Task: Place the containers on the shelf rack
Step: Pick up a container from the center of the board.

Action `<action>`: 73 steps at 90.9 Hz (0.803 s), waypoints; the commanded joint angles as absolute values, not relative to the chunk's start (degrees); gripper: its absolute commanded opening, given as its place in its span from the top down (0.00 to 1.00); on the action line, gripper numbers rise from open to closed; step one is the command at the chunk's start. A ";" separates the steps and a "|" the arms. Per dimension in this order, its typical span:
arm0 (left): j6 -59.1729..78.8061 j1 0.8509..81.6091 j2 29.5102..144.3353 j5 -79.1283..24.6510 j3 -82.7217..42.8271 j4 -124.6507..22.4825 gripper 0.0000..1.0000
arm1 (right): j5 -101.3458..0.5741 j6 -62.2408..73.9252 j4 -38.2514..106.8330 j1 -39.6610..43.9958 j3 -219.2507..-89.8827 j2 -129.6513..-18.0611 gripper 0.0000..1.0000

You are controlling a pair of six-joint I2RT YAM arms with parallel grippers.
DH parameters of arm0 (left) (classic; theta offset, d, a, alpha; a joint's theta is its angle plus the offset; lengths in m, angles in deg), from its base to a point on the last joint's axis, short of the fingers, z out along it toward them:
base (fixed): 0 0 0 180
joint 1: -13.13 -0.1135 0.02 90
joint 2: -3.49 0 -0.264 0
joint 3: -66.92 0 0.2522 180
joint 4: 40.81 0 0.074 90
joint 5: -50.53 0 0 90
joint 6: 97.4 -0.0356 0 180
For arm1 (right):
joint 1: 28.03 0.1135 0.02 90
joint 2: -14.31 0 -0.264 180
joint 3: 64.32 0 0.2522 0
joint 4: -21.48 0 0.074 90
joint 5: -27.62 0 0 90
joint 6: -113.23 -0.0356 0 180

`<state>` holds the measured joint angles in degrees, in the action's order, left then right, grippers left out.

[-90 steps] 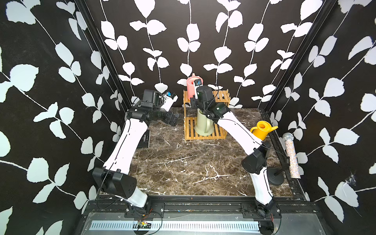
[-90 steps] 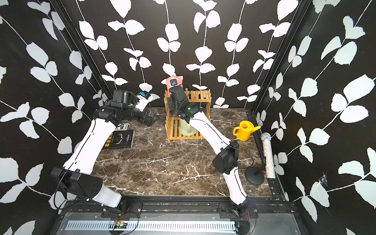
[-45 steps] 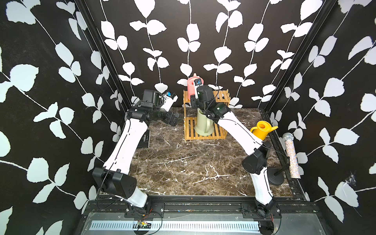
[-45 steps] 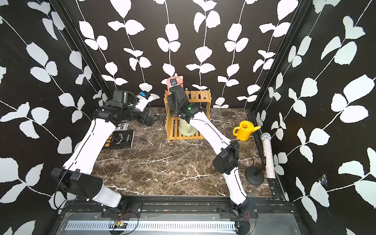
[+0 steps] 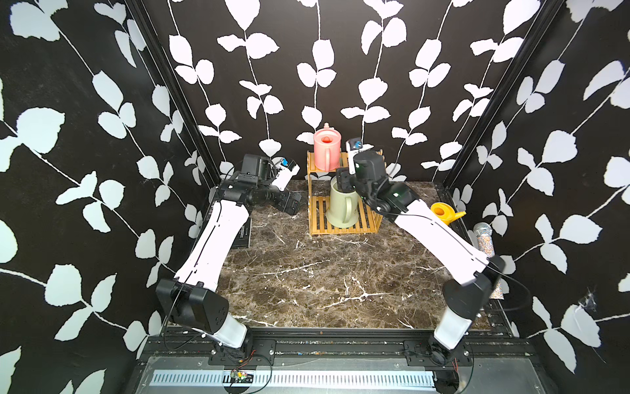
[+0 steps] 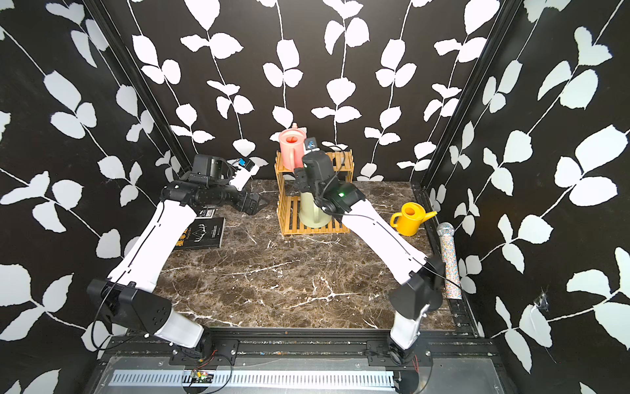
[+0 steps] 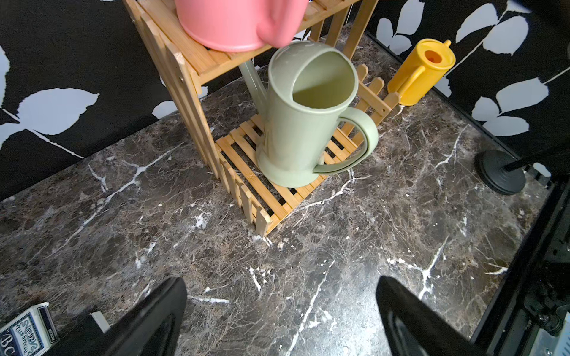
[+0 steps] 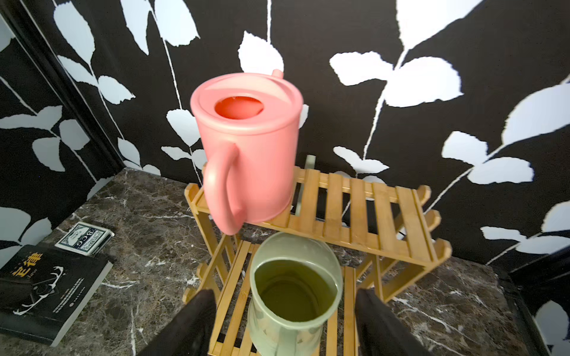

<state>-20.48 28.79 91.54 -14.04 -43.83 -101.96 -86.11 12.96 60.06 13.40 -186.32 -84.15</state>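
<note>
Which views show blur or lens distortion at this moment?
Right wrist view: pink can slightly soft, looking tilted by the wide lens; right gripper blurred up close. Left wrist view: green can sharp. In both top views: right arm's elbow smeared.

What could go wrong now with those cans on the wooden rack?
The pink can sits at a top-tier corner of the shelf rack, handle overhanging; a bump might tip it. The right claw is open above the green can and could snag it when pulling away.
</note>
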 commanded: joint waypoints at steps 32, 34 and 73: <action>-16.55 29.80 91.31 -8.33 -42.45 -93.19 0.01 | -91.25 2.02 66.00 5.95 -167.89 -67.69 0.06; -16.19 29.87 91.41 -8.15 -42.46 -92.70 0.02 | -91.24 1.47 66.35 5.49 -166.86 -67.25 0.04; -12.29 34.46 94.63 -6.59 -44.98 -86.64 0.02 | -84.18 -11.65 75.80 -5.61 -159.80 -67.39 0.01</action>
